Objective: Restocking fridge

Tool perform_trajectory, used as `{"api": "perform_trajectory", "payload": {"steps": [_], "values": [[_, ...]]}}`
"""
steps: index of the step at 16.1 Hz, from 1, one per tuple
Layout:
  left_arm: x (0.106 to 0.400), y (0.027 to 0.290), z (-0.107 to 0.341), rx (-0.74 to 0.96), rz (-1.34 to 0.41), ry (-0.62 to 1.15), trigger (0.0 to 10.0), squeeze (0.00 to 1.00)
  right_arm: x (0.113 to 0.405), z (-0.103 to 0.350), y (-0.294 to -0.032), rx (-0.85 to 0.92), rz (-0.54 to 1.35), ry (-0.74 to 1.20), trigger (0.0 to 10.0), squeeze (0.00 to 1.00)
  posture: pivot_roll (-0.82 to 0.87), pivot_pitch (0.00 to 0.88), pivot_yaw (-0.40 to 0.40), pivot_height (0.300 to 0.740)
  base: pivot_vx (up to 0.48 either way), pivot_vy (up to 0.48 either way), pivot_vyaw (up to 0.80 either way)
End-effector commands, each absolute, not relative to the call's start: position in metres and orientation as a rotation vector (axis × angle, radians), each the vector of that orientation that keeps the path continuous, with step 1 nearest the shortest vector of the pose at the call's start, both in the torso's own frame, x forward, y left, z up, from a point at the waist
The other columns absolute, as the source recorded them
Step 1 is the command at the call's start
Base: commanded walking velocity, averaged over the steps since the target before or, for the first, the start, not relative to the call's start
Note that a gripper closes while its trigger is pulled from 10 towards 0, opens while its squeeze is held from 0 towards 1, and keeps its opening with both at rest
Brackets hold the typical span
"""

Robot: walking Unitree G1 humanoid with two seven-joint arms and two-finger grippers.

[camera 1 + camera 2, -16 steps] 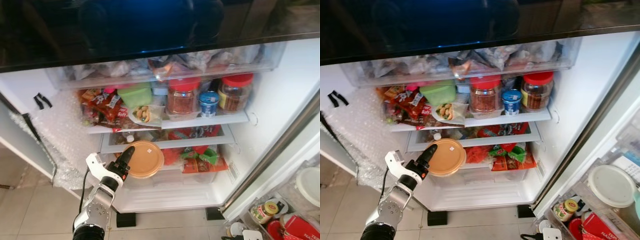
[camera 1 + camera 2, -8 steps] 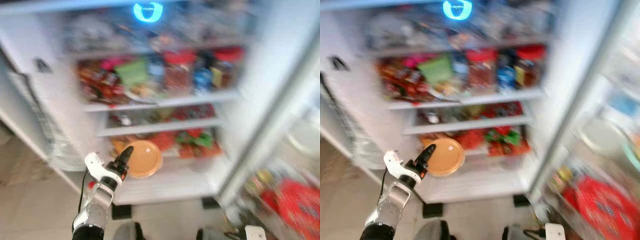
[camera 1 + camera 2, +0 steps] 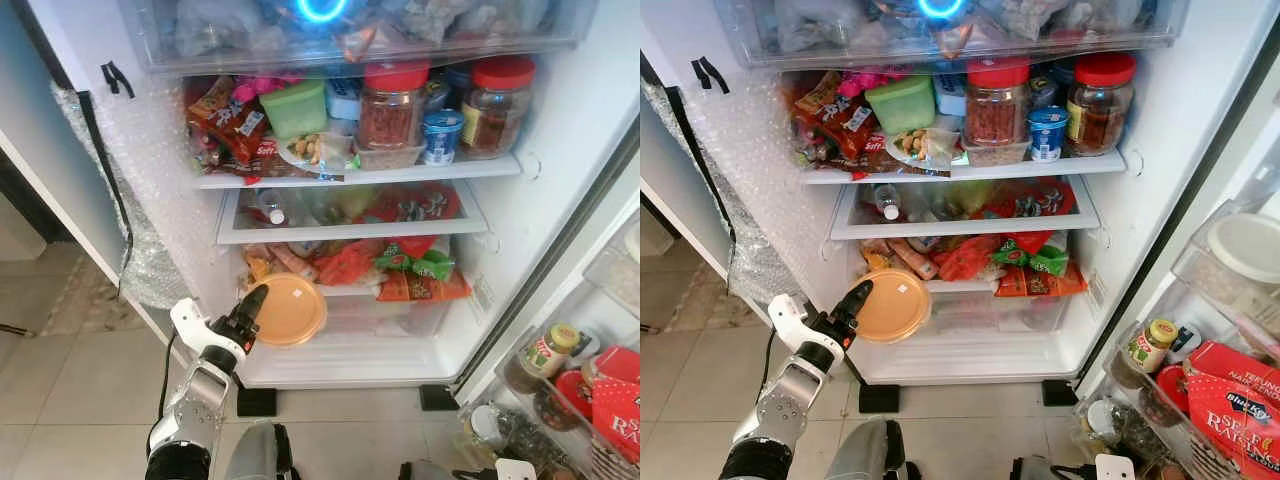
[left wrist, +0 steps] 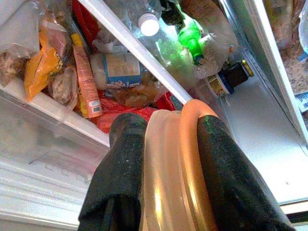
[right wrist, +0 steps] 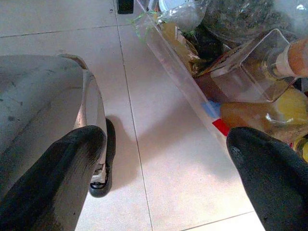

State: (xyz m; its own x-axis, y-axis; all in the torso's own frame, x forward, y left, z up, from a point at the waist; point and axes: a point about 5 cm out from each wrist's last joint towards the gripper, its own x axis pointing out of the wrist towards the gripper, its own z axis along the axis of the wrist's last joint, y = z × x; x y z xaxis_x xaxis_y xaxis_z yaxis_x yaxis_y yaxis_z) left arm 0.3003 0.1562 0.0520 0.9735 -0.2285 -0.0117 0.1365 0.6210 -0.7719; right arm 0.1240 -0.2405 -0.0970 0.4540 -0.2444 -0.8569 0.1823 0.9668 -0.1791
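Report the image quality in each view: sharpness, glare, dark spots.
Left and right eye views: sharp, evenly lit; a blue ring light glares at the fridge top. Left wrist view: the left pincer and round orange plastic container loom close and soft, a bright patch washing out the green bottle. Right wrist view: the right pincer fingers blurred, floor bright.

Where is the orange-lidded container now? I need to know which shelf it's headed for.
The orange-lidded container is clamped in the left end effector, low on the robot's left, in front of the fridge's bottom drawer, below the snack packets.

Top fridge shelf (image 3: pixel 970 172) with two red-lidded jars (image 3: pixel 997 100), green tub (image 3: pixel 902 103), what look like snack packets (image 3: pixel 825 120)
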Motion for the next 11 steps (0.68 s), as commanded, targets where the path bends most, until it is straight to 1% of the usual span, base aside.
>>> {"api": "perform_trajectory", "payload": {"steps": [1,2,4,6,11], "values": [[0.3025,0.1555,0.0557,-0.889,-0.218,0.098,10.0,0.00,0.1221,-0.1001,-0.2301,-0.040,-0.241,1.078,10.0,0.00,-0.04,0.068,0.087,0.638,0.000,0.000,0.00],[0.3025,0.1553,0.0558,-0.888,-0.223,0.098,10.0,0.00,0.1222,-0.1001,-0.2300,-0.038,-0.244,1.077,10.0,0.00,-0.04,0.068,0.089,0.638,0.000,0.000,0.00],[0.3025,0.1551,0.0558,-0.885,-0.228,0.099,10.0,0.00,0.1219,-0.1002,-0.2299,-0.026,-0.251,1.076,10.0,0.00,-0.04,0.067,0.087,0.638,0.242,0.000,0.00],[0.3026,0.1551,0.0559,-0.881,-0.229,0.100,10.0,0.00,0.1227,-0.0998,-0.2310,-0.030,-0.236,1.080,10.0,0.00,-0.04,0.067,0.088,0.638,0.246,0.000,-0.76],[0.3034,0.1533,0.0569,-0.880,-0.239,0.099,10.0,0.00,0.1237,-0.0995,-0.2305,-0.026,-0.239,1.073,10.0,0.00,-0.03,0.065,0.090,0.638,0.245,0.000,0.00]]}}
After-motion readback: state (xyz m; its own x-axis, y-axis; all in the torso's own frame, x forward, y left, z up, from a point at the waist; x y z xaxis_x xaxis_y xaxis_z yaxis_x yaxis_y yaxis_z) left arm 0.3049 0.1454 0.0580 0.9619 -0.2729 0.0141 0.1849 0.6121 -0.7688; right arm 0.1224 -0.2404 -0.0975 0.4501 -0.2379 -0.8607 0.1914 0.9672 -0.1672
